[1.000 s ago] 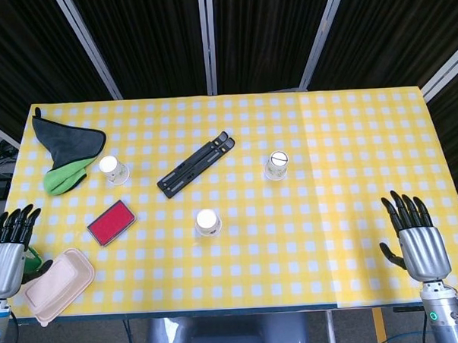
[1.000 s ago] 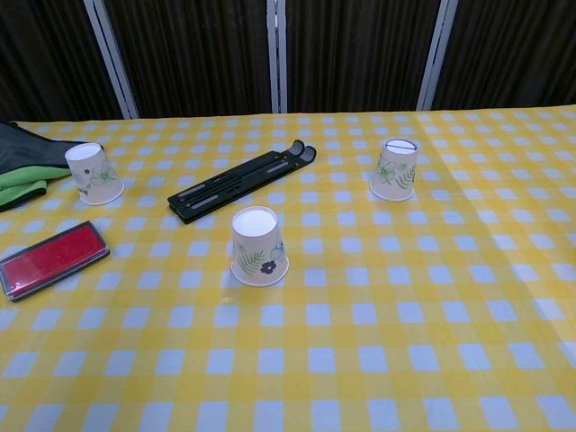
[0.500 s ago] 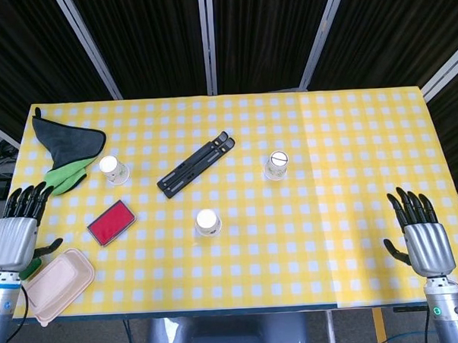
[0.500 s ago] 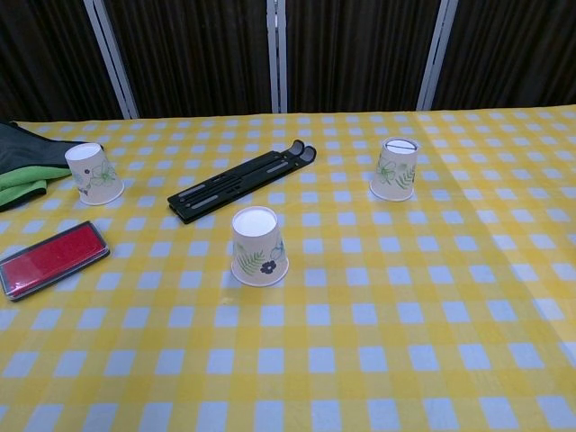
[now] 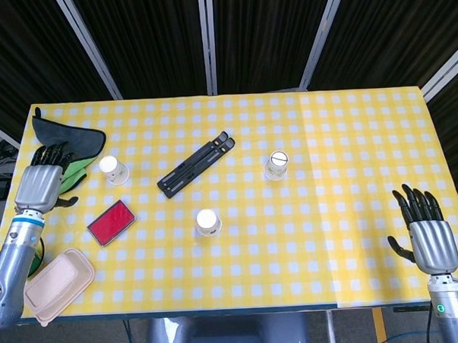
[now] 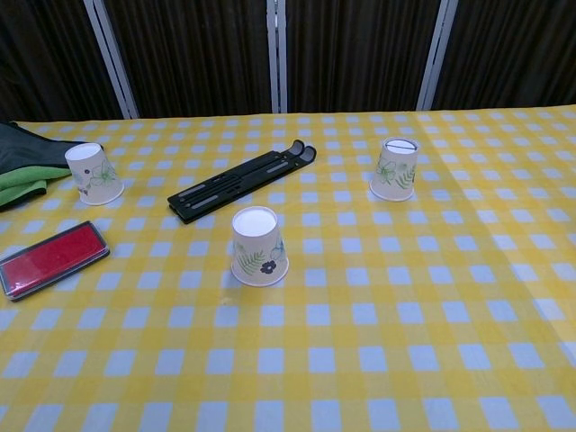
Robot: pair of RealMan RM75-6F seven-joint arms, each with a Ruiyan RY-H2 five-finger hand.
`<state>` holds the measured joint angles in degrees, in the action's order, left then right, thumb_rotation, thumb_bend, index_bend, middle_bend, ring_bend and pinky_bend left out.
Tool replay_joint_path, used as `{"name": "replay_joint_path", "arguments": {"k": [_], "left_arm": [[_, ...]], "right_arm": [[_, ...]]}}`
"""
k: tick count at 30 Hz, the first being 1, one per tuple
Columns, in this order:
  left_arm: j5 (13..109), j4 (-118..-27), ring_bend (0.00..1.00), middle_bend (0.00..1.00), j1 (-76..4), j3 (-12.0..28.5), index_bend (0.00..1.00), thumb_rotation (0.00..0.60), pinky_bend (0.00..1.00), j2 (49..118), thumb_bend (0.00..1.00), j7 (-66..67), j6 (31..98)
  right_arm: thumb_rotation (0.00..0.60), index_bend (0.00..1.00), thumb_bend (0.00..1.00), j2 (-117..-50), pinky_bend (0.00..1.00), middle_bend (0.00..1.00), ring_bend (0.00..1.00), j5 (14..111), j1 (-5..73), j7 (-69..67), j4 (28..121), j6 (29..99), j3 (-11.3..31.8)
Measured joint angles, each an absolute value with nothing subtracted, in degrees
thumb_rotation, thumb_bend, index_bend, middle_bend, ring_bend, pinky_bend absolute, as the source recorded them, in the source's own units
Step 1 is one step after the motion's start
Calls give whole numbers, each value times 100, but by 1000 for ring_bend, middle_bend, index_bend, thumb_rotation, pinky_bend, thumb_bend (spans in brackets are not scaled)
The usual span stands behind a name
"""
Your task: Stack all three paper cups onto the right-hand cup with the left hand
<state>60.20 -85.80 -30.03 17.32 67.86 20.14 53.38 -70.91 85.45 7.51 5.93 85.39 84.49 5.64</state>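
Three upside-down paper cups with flower prints stand on the yellow checked table. The left cup (image 5: 114,170) (image 6: 94,173) is near the cloth, the middle cup (image 5: 208,222) (image 6: 258,246) is toward the front, and the right-hand cup (image 5: 277,166) (image 6: 394,168) is past the centre. My left hand (image 5: 42,186) hovers open at the table's left edge, a little left of the left cup and over the cloth. My right hand (image 5: 429,236) is open off the front right corner, far from every cup. Neither hand shows in the chest view.
A black folded stand (image 5: 196,167) (image 6: 240,184) lies between the cups. A red flat case (image 5: 110,221) (image 6: 49,258) sits front left, a beige lidded box (image 5: 57,284) at the front left corner, and a black and green cloth (image 5: 66,145) (image 6: 18,166) at the far left.
My left hand has moved away from the front left corner along the table's left edge toward the left cup. My right hand has drifted slightly to the right. The cups are unmoved.
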Motion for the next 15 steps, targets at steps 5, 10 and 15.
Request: {"name": "replay_joint_path", "arguments": {"k": [5,10,15], "left_arm": [[5431,-7911,0,0,-3537,1806,185,600,0,7021,175,2244,4671],[4980,-7214,0,0,-3952,1740,194,600,0,7386,230,2463,4204],[4642,-6555,0,0,-4254,1626,203,600,0,7781,230,2558,3839]], "right_arm": [[600,0,152,-7097,0,0,0,8456,761,601,8503,8414,600],[600,0,152,-7087,0,0,0,8359,755,585,8479,8401,643],[600,0,153,-7091,0,0,0,8295,763,592,8448,8370,668]]}}
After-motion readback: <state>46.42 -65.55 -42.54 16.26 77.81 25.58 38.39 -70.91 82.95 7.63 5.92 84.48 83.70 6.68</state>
